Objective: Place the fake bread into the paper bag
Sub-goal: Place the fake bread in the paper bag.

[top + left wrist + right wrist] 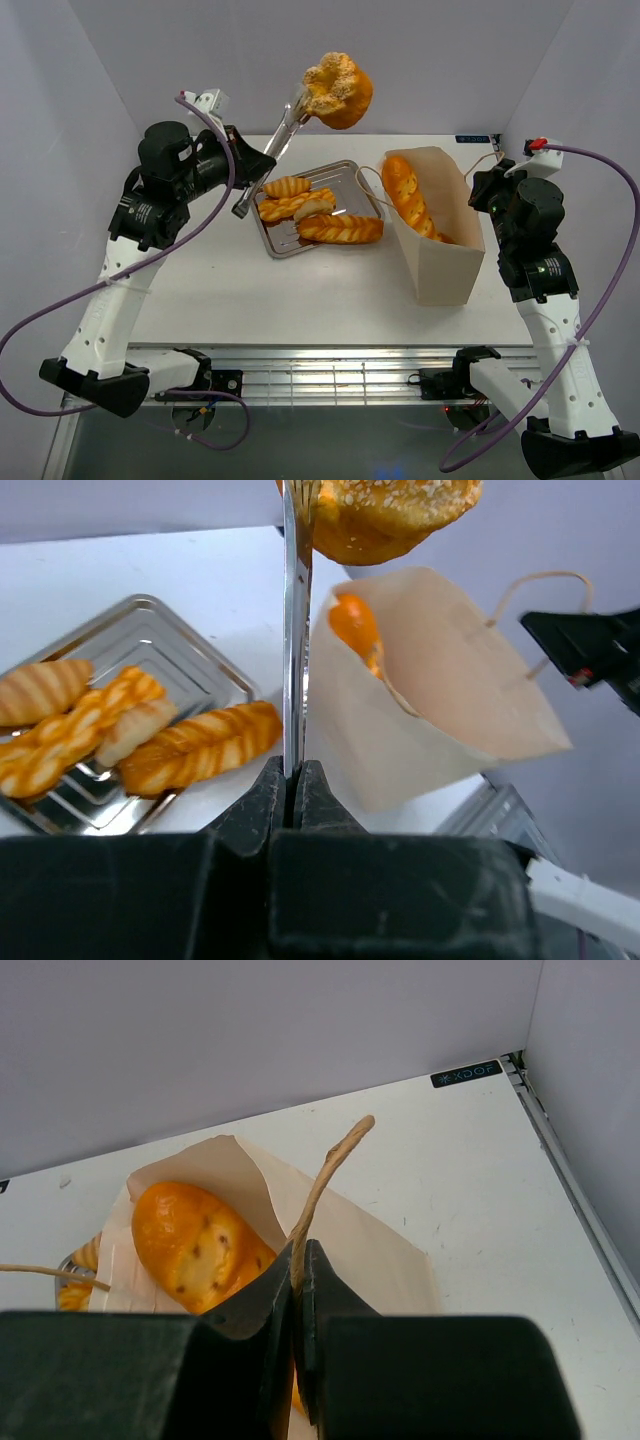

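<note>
tall cream paper bag [440, 265] upright on worktop [220, 290], long orange baguette [408, 195] inside | right pincer [298, 1260] clamped on thin string handle [325, 1175] | twisted golden loaves [340, 229] on silver metal tray [285, 240] | left pincer [293, 780] closed on metal tongs [291, 630] gripping round seeded bun [340, 90] aloft | step: seemingly carry; next: bun over bag mouth, release

The right gripper [298, 1260] has its two dark fingers pressed together on a thin string handle [330, 1165] of the paper bag [380, 1250], with the string rising up from between them. A glossy orange loaf [190, 1245] lies inside the open bag. The bag sits on a white table [460, 1180].
</note>
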You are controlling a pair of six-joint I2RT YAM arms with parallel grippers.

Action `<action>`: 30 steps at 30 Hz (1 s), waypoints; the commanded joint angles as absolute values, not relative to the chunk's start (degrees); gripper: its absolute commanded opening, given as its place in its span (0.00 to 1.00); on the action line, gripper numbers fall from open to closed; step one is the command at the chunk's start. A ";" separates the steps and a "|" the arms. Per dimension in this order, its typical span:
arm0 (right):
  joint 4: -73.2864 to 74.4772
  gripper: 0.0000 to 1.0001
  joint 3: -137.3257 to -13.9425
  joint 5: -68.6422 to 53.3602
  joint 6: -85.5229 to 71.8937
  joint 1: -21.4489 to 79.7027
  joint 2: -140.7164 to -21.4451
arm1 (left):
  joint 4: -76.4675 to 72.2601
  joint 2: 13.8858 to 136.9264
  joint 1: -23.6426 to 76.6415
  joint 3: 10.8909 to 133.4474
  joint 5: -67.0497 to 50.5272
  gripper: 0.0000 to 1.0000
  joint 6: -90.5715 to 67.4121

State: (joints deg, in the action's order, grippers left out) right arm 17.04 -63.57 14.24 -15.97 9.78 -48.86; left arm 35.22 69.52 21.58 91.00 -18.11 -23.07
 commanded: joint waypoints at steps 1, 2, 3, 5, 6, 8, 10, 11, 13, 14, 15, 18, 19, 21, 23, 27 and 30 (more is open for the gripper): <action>15.47 0.08 -66.27 15.73 -15.12 9.84 -48.60 | 36.12 70.05 22.93 92.99 -31.97 0.00 -25.13; 15.47 0.08 -66.27 15.73 -15.03 9.84 -48.52 | 35.95 70.14 23.72 92.99 -33.38 0.00 -25.48; 15.47 0.08 -66.36 15.91 -15.03 9.84 -48.69 | 36.03 70.31 26.17 92.73 -34.09 0.00 -25.84; 15.38 0.08 -66.44 16.00 -15.03 9.84 -48.78 | 35.86 70.14 29.25 91.59 -33.23 0.00 -26.36; 15.29 0.08 -66.45 16.00 -15.03 9.84 -48.95 | 35.69 70.14 32.66 90.97 -32.27 0.00 -26.45; 15.29 0.08 -66.36 15.82 -15.64 9.84 -48.95 | 35.42 70.05 35.49 89.66 -29.10 0.00 -26.80; 15.29 0.08 -66.27 15.38 -15.99 9.84 -48.87 | 34.37 69.87 39.10 87.02 -26.91 0.00 -27.51; 15.21 0.08 -66.18 15.29 -16.17 9.84 -48.78 | 33.93 69.70 40.16 86.23 -26.20 0.00 -27.94; 15.21 0.08 -66.09 15.38 -16.26 9.84 -48.52 | 33.05 69.78 42.79 84.38 -24.27 0.00 -28.21; 15.21 0.08 -66.01 15.47 -16.35 9.84 -48.43 | 32.87 69.87 43.41 84.03 -23.82 0.00 -28.30; 15.29 0.08 -65.83 15.64 -16.26 9.84 -48.08 | 32.70 70.31 44.64 83.68 -23.30 0.00 -28.30; 15.38 0.08 -65.39 16.00 -16.35 9.84 -47.55 | 32.35 70.84 45.61 82.18 -20.49 0.00 -28.74; 15.38 0.08 -65.30 16.08 -16.26 9.84 -47.37 | 31.91 70.93 45.62 81.39 -20.30 0.00 -28.91; 15.47 0.08 -65.48 16.08 -16.17 9.84 -47.20 | 30.68 71.28 45.62 81.12 -20.21 0.00 -29.18; 15.56 0.08 -65.83 16.17 -16.17 9.84 -47.28 | 29.97 72.24 45.79 81.38 -20.48 0.00 -29.44; 15.64 0.08 -66.36 16.08 -16.00 9.84 -47.29 | 29.45 73.83 45.88 83.40 -20.65 0.01 -29.53; 15.73 0.08 -66.45 15.91 -15.91 9.84 -47.46 | 28.75 74.44 45.79 84.64 -20.57 0.01 -29.88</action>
State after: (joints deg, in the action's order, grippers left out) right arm 17.06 -63.66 14.92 -16.08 9.78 -47.97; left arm 32.53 75.20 45.56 81.34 -21.30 -29.28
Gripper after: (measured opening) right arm 0.078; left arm 0.041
